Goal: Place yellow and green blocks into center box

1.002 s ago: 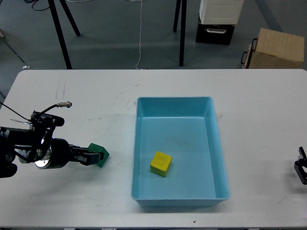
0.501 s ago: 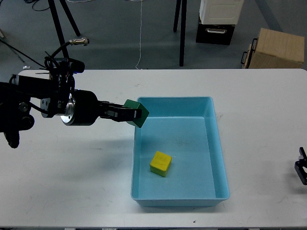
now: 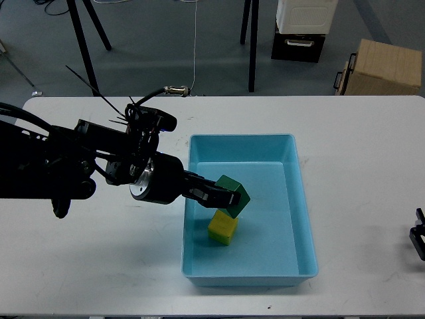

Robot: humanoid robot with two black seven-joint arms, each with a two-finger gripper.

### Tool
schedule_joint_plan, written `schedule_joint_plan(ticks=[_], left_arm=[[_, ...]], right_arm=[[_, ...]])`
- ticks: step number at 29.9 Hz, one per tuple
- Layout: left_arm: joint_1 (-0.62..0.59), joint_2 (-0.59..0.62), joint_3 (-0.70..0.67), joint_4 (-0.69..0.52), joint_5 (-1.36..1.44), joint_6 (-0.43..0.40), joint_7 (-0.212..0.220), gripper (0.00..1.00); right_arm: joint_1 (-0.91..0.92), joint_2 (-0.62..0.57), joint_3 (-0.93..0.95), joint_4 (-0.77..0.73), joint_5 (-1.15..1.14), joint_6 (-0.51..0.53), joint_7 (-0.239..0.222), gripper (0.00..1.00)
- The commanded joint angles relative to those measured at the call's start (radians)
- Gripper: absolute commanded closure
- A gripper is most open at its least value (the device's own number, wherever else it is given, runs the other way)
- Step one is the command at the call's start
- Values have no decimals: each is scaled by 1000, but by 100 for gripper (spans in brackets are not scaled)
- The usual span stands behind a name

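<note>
A light blue box (image 3: 292, 154) sits in the middle of the white table. A yellow block (image 3: 222, 229) lies on its floor at the front left. My left gripper (image 3: 228, 197) reaches over the box's left wall and is shut on a green block (image 3: 233, 195), held inside the box just above the yellow block. Only a small dark part of my right gripper (image 3: 418, 240) shows at the right edge of the view, low over the table; its fingers cannot be told apart.
Beyond the table's far edge stand black stand legs (image 3: 252, 46), a black and white case (image 3: 302, 26) and a wooden cabinet (image 3: 382, 66) on the floor. The table's right side and front left are bare white surface.
My left arm lifted the green block off the table at the left, carried it right over the box's left wall, and now holds it low above the yellow block. The right gripper stayed still.
</note>
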Motion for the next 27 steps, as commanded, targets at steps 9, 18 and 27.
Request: schedule_joint_plan(ticks=[9, 18, 27], left_arm=[[-1, 20, -4, 6, -3, -83, -97, 21], [33, 104, -74, 66, -64, -13, -96, 17], [203, 190, -333, 216, -343, 115, -97, 15]], right_arm=[[3, 4, -1, 2, 0, 0, 0, 0], [8, 4, -1, 2, 0, 0, -1, 0], [17, 4, -1, 0, 0, 0, -1, 0]])
